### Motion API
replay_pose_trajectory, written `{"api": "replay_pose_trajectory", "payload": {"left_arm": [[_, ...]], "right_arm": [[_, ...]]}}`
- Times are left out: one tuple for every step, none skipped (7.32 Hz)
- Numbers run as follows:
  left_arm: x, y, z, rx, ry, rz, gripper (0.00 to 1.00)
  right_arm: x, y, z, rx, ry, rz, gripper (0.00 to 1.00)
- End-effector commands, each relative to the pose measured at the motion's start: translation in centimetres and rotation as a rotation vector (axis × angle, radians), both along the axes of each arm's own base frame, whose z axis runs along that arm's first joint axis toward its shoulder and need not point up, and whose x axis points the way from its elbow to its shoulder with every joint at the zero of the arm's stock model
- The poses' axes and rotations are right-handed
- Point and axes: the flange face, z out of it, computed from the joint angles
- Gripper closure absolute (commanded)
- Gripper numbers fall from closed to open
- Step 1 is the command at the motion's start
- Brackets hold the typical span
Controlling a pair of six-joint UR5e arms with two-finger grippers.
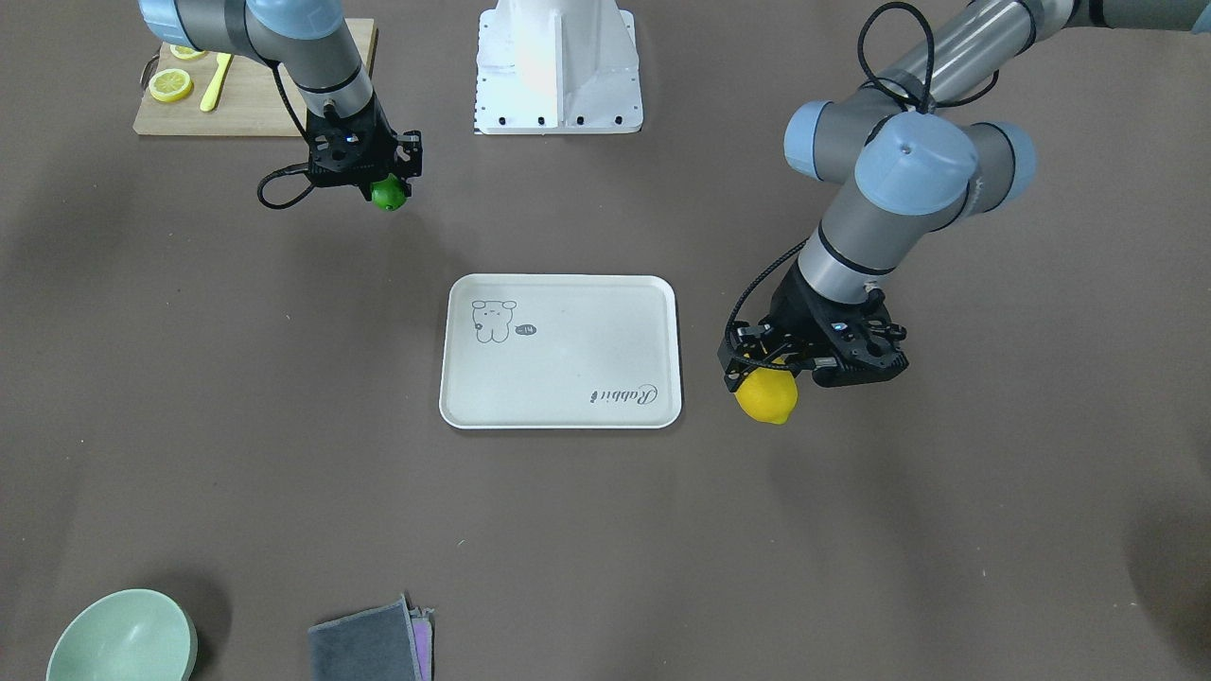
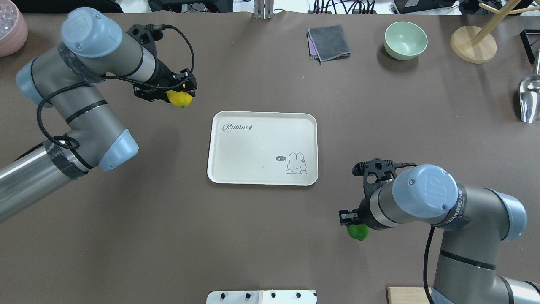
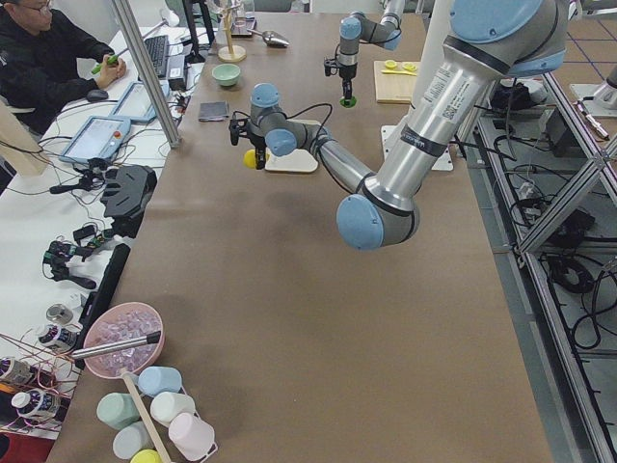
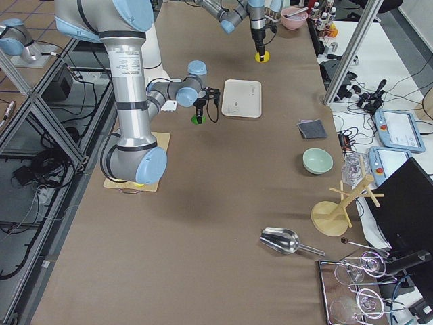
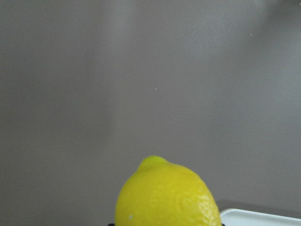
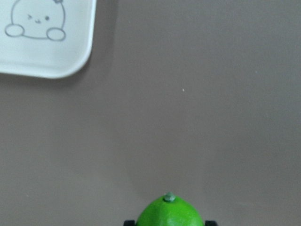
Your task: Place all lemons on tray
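The cream-white tray (image 2: 253, 169) with a rabbit drawing lies bare at the table's middle; it also shows in the front view (image 1: 568, 397). My left gripper (image 2: 179, 96) is shut on the yellow lemon (image 2: 180, 99), held above the table off the tray's far left corner; the lemon is at the bottom of the left wrist view (image 5: 167, 195) and shows in the front view (image 1: 767, 395). My right gripper (image 2: 356, 228) is shut on the green lemon (image 2: 358, 232), held above the table off the tray's near right corner; the green lemon shows in the right wrist view (image 6: 170, 214) and the front view (image 1: 389, 194).
A wooden cutting board (image 1: 246, 95) with lemon slices (image 1: 171, 85) lies near my base on my right. A green bowl (image 2: 405, 39), a folded grey cloth (image 2: 328, 43), a wooden stand (image 2: 473, 44) and a metal scoop (image 2: 529, 99) sit at the far right.
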Motion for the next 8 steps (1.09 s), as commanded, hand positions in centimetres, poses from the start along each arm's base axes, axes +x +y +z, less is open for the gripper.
{"api": "replay_pose_trajectory", "payload": {"left_arm": [[4.8, 2.9, -2.4, 0.024, 0.006, 0.003, 1.00], [7.2, 4.8, -3.2, 0.049, 0.004, 0.007, 1.00], [9.8, 7.1, -3.3, 0.072, 0.029, 0.033, 1.00], [12.0, 8.3, -2.2, 0.067, 0.018, 0.011, 1.00], [13.4, 9.3, -1.9, 0.079, 0.023, 0.009, 1.00], [14.1, 9.9, -2.4, 0.046, 0.045, -0.005, 1.00], [14.3, 9.9, -3.3, 0.036, 0.059, -0.013, 1.00], [14.6, 9.9, -3.1, 0.038, 0.052, -0.009, 0.03]], "right_arm": [[0.9, -2.9, -4.5, 0.021, -0.082, 0.053, 1.00], [1.8, -4.6, -5.8, 0.032, -0.102, 0.088, 1.00], [2.5, -6.2, -5.7, 0.032, -0.097, 0.120, 1.00], [2.2, -7.4, -6.4, 0.036, -0.103, 0.138, 1.00], [1.6, -9.6, -7.6, 0.042, -0.111, 0.163, 1.00], [0.9, -11.0, -8.4, 0.043, -0.114, 0.176, 1.00], [0.7, -11.5, -9.0, 0.046, -0.119, 0.182, 1.00], [0.6, -11.7, -9.6, 0.051, -0.127, 0.183, 1.00]]}}
